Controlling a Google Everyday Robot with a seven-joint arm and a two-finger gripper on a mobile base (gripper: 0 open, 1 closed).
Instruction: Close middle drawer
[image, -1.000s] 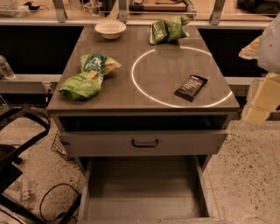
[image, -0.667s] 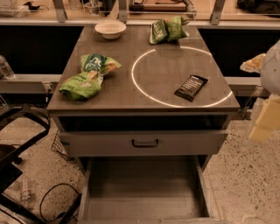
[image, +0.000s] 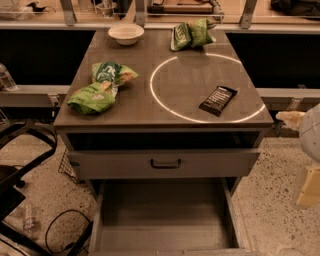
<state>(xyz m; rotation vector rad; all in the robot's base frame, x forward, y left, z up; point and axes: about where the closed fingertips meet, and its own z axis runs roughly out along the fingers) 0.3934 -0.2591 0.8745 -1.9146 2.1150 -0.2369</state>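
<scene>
While the middle drawer (image: 162, 220) lies wide open, nothing yet done, the pincer (image: 290, 118) hangs right of the bench (image: 185, 85); its grip I cannot tell.

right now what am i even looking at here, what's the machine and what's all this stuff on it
There is just one camera, looking down at the front of a grey cabinet; where it is mounted isn't recorded. The machine is a wheeled robot with a single arm. Only its pale gripper shows, at the right edge beside the cabinet, and it touches nothing. On top lie a white bowl, green snack bags at the left and at the back, and a black packet inside a ring of light. Below, the middle drawer is pulled far out; the robot's job is to close it.
</scene>
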